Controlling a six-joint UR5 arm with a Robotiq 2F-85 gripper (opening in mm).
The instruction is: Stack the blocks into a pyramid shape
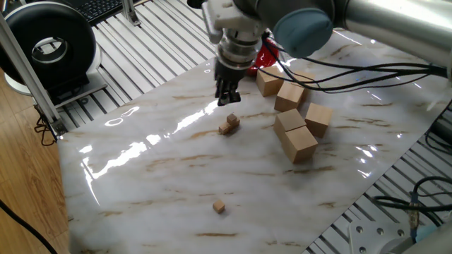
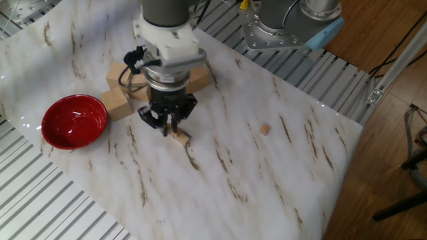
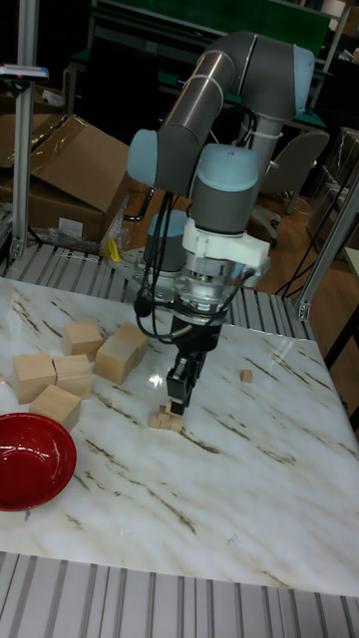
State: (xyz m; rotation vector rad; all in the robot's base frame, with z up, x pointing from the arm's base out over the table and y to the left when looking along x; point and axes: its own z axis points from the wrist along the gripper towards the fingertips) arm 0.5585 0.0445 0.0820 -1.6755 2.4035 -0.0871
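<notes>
No writing or brand mark can be read anywhere. On the marble table [image 1: 155, 204], left to right in one fixed view: a lone tiny block [image 1: 219, 207] near the front edge, then the small pile of tiny cubes [image 1: 229, 125] — the hand [image 1: 227, 98] hovers just above it, fingers slightly apart, holding nothing — then the large wooden blocks [image 1: 296, 120] and a red bowl [image 2: 74, 121].

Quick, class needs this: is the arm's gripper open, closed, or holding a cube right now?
Gripper: open and holding nothing, raised above the small cube pile.
</notes>
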